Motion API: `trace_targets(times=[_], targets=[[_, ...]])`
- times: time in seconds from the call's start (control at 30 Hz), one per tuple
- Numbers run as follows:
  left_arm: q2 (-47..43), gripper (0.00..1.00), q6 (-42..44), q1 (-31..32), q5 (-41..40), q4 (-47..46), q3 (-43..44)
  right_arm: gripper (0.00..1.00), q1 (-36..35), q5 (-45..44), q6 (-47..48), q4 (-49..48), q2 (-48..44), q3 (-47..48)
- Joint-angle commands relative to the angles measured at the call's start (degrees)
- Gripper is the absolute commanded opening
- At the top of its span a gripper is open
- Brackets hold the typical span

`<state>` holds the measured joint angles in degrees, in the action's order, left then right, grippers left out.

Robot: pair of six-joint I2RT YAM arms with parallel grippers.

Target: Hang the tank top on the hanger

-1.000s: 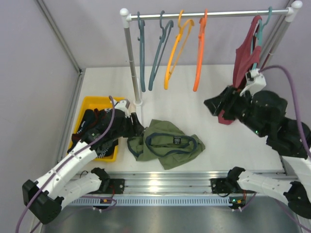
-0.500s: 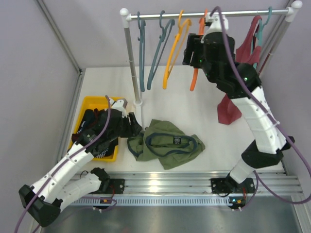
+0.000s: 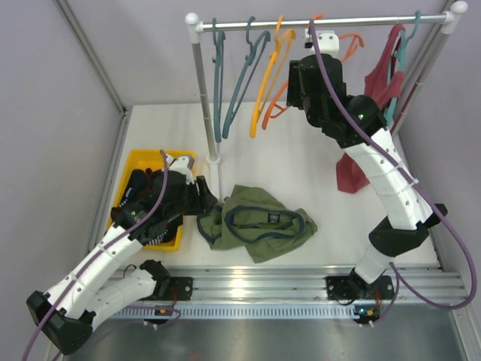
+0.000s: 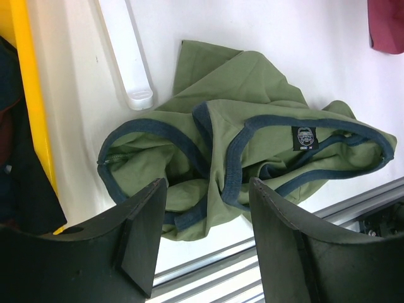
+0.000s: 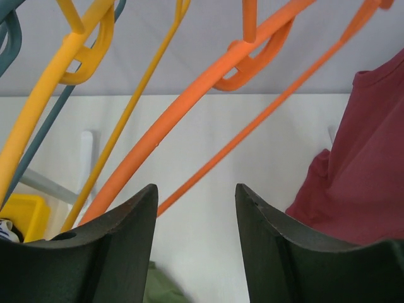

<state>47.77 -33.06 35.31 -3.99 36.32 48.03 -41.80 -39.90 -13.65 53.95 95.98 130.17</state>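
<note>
Hanger: swung sideways on rail since before.
Right claw: spread, empty, facing it.
Left claw: spread above tank top.
Tabletop: white; lilac walls.

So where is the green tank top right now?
In the top view, the tank top lies crumpled on the table near the front edge, just right of the yellow bin and left gripper.

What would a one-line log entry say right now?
left gripper open over tank top | right gripper open at hanger on rail | tank top crumpled on table, unhung
</note>
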Motion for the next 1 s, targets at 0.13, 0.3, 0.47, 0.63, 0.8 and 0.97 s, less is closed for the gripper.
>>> trace_targets(times=[0.13,0.3,0.47,0.63,0.8,0.97], targets=[[-1.4,0.60,-0.1,0.1,-0.8,0.3,1.2,0.66,0.7,-1.1,0.6,-3.7,-4.8,-3.0],[-1.4,0.60,-0.1,0.1,-0.5,0.6,1.0,0.66,0.8,-1.0,0.0,-3.9,-7.4,-6.0],[-1.6,0.60,-0.3,0.1,-0.6,0.2,0.6,0.66,0.8,0.4,-2.1,-3.8,-11.3,-9.0],[-1.4,0.60,-0.3,0.1,-0.1,-0.2,0.2,0.69,0.8,1.2,-2.7,-6.5,-14.4,-10.6],[-0.9,0.60,0.1,0.1,-0.1,-0.4,0.1,0.83,0.8,1.1,-0.4,-8.9,-12.2,-7.1],[-0.7,0.61,0.1,0.1,-0.1,-0.5,-0.3,0.88,1.2,0.3,2.6,-7.0,-4.7,1.9]])
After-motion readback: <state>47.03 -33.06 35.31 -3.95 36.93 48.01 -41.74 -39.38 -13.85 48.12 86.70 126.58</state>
